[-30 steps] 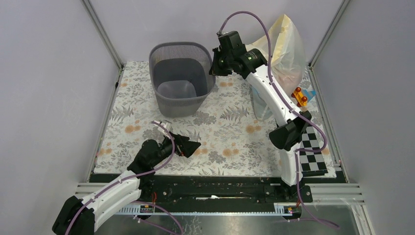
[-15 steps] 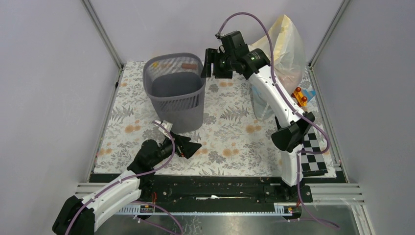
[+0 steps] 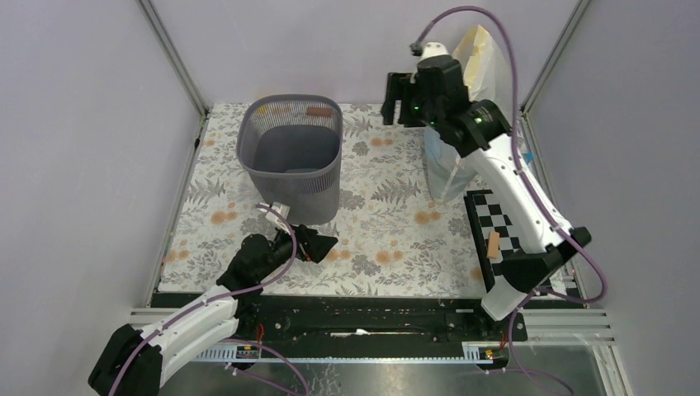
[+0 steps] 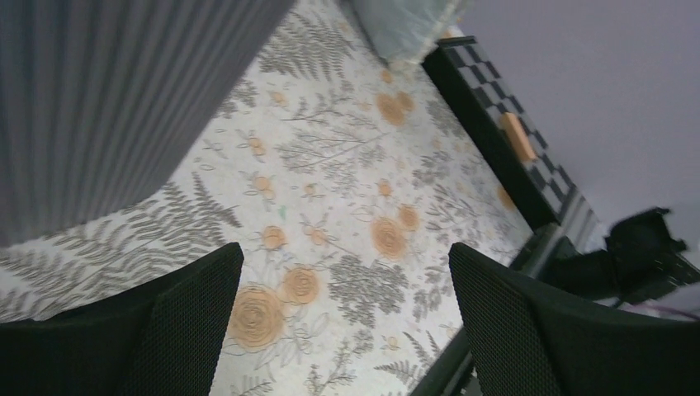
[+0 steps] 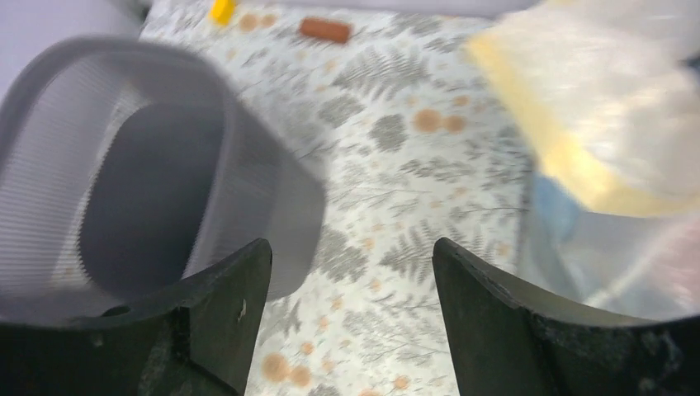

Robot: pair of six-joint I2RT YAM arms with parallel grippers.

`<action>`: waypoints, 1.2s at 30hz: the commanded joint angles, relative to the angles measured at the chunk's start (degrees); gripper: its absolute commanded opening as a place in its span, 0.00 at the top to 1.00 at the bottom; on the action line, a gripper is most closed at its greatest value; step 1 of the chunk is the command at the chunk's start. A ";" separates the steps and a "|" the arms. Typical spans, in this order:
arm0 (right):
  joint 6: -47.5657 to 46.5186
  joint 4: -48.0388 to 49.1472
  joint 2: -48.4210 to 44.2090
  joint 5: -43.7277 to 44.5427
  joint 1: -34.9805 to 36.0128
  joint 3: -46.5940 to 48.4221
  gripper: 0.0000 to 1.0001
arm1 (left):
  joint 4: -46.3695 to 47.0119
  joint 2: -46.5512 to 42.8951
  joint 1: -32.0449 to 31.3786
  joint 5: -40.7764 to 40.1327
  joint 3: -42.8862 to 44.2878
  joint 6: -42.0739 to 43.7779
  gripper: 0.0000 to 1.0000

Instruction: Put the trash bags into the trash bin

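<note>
The dark grey mesh trash bin (image 3: 289, 157) stands upright at the back left of the floral mat. Its blurred mouth (image 5: 124, 190) fills the left of the right wrist view. Its ribbed wall (image 4: 107, 99) rises just beyond my left gripper. No trash bags can be made out in the bin, and the bin's inside looks dark. My right gripper (image 3: 400, 99) (image 5: 351, 256) hangs open in the air to the right of the bin, apart from it, with nothing between its fingers. My left gripper (image 3: 318, 245) (image 4: 342, 256) rests open low over the mat, in front of the bin.
A big clear bag with a cream-yellow band (image 3: 479, 62) (image 5: 594, 124) stands at the back right. A checkerboard (image 3: 495, 219) (image 4: 512, 107) with a small tan block (image 3: 494, 245) lies right. Behind the bin are a brown piece (image 5: 324, 30) and a yellow one (image 5: 220, 10).
My right gripper let go of the tilted bin's rim, opened, and swung up and right. The bin settled upright, slightly left. The checkerboard came into fuller view. The left arm stayed put.
</note>
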 commanded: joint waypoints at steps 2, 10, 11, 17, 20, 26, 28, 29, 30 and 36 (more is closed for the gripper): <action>-0.48 3.88 -6.61 13.18 -8.30 -5.54 0.23 | 1.98 3.57 -0.46 -12.95 1.27 0.99 0.03; -4.85 7.12 -2.42 28.11 -15.13 -5.59 0.16 | 3.19 14.11 -0.09 -29.10 6.25 -5.57 0.01; -4.60 7.70 -1.75 27.67 -16.29 -5.29 0.17 | 3.08 15.67 0.31 -30.26 7.12 -6.35 0.01; -4.57 7.58 4.63 20.16 -21.33 -1.10 0.23 | 6.04 23.80 4.96 -30.84 11.08 -10.35 0.01; -4.58 6.17 5.46 20.42 -22.59 -1.93 0.39 | 4.32 26.65 9.60 -29.73 13.51 -13.55 0.01; -3.74 8.95 -7.33 20.71 -24.61 -16.11 0.89 | -0.26 23.21 9.90 -31.37 15.55 -11.38 0.01; -3.11 9.65 -11.80 17.82 -24.61 -20.45 1.00 | -1.47 20.75 6.70 -31.05 15.92 -10.91 0.01; -2.82 9.43 -13.37 15.58 -24.61 -22.05 1.00 | -2.43 19.60 4.82 -30.69 16.70 -10.76 0.01; -2.57 9.03 -14.81 12.87 -24.61 -23.35 1.00 | -3.15 18.69 2.42 -30.53 17.44 -10.61 0.01; -0.66 7.66 -21.36 -0.17 -24.54 -29.79 1.00 | -2.57 19.42 -8.63 -25.15 24.75 -8.60 0.02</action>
